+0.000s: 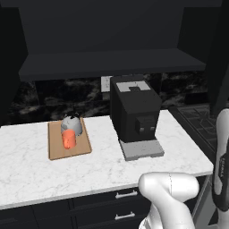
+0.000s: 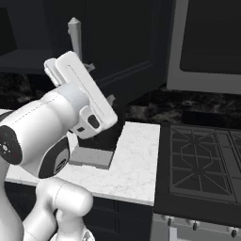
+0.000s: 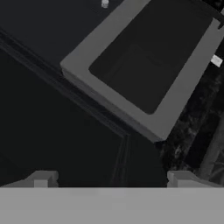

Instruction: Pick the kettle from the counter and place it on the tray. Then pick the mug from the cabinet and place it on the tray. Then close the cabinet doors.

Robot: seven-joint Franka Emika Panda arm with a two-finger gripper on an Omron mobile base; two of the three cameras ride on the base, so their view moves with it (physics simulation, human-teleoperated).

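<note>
The silver-grey kettle (image 1: 73,124) and the orange mug (image 1: 68,139) both stand on the tan wooden tray (image 1: 82,150), at the left of the marble counter (image 1: 27,165). Above them the dark cabinet (image 1: 103,27) stands open with a bare shelf (image 1: 112,60). Its doors are swung out at the left (image 1: 8,67) and right (image 1: 219,53). My gripper (image 3: 113,179) is open with nothing between its fingertips (image 3: 43,178). It is raised close to the dark panel of the right door (image 2: 127,42), beside a pale vertical bar handle (image 2: 74,30).
A big black coffee machine (image 1: 134,114) stands on the counter right of the tray. A black stove (image 2: 202,164) adjoins the counter's right end, with a grey-framed hood (image 2: 207,42) above it. Dark drawers with silver handles (image 1: 126,194) run below the counter.
</note>
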